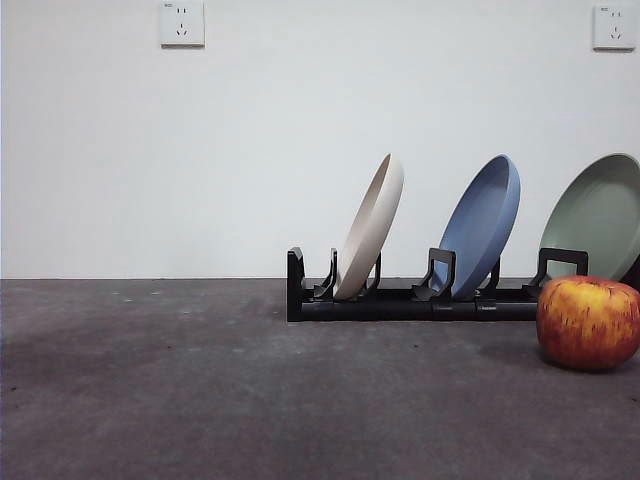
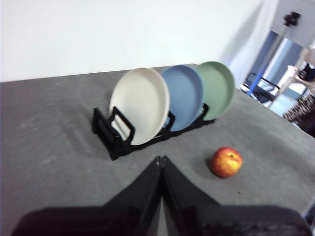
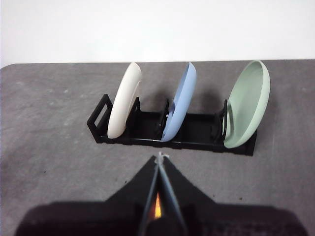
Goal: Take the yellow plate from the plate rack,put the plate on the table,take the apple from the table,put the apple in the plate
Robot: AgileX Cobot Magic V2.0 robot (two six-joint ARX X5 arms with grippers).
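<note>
The yellow plate (image 1: 372, 225) is cream and stands on edge in the plate rack's (image 1: 400, 302) left slot. The left wrist view shows the same yellow plate (image 2: 140, 104) in the plate rack (image 2: 110, 132), and so does the right wrist view, yellow plate (image 3: 124, 101) in plate rack (image 3: 142, 135). The red-yellow apple (image 1: 588, 322) rests on the table (image 1: 150, 380) in front of the rack's right end. My left gripper (image 2: 161, 158) is shut and empty, well back from the rack, with the apple (image 2: 226, 162) off to one side. My right gripper (image 3: 160, 156) is shut, short of the rack's middle. Neither arm shows in the front view.
A blue plate (image 1: 485, 225) stands in the rack's middle slot and a pale green plate (image 1: 598, 215) in its right slot. A white wall with two sockets runs behind the table. In the left wrist view, equipment stands beyond the table's far corner (image 2: 290, 59).
</note>
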